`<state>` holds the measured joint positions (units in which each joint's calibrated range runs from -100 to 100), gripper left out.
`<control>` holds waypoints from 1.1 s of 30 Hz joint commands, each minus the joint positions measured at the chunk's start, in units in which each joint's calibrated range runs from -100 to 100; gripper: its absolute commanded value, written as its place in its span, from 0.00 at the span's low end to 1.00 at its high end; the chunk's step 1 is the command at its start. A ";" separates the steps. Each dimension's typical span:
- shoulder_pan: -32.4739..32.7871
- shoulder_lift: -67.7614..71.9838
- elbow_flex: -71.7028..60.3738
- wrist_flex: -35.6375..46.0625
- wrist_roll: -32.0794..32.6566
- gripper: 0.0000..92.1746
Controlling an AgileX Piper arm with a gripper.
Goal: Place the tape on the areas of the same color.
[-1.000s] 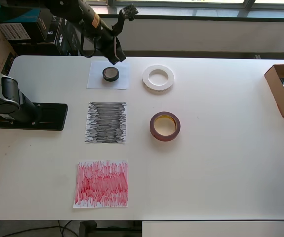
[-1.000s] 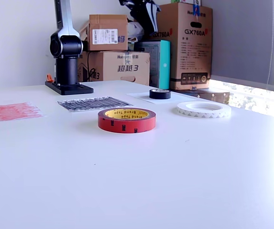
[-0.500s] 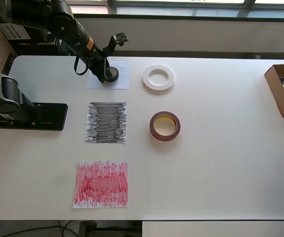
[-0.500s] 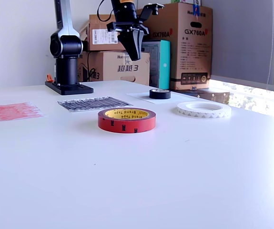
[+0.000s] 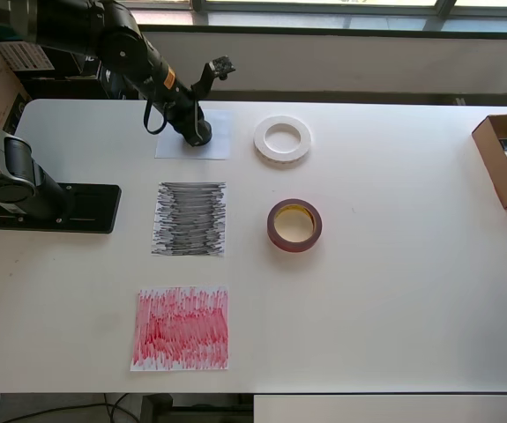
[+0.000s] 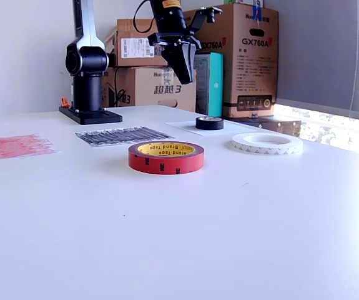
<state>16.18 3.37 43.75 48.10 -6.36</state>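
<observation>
A small black tape roll (image 6: 210, 122) lies on the plain white sheet (image 5: 172, 143), which also shows in the exterior view (image 6: 185, 127). In the overhead view my gripper (image 5: 197, 132) covers this roll. In the exterior view the gripper (image 6: 187, 78) hangs above the table, fingers pointing down, up and to the left of the roll and apart from it. The jaws are shut on nothing. A white tape roll (image 5: 282, 139) and a red tape roll (image 5: 294, 225) lie on bare table. The black-scribbled sheet (image 5: 190, 218) and red-scribbled sheet (image 5: 182, 328) carry nothing.
The arm's base (image 5: 24, 185) stands at the overhead view's left edge. An open cardboard box (image 5: 506, 160) sits at its right edge. Stacked cartons (image 6: 241, 56) stand behind the table in the exterior view.
The gripper came down from high up to some way above the table. It then shifted slightly to the exterior view's right, nearer the black roll. The rolls have not moved.
</observation>
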 commanded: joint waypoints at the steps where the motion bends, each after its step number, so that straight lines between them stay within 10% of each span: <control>1: 1.59 3.18 -0.18 -1.56 -0.34 0.02; 10: 6.57 6.83 0.27 -5.30 -0.26 0.03; 33: 6.49 11.97 0.36 -6.91 -0.42 0.54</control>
<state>22.33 15.80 43.75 40.54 -6.78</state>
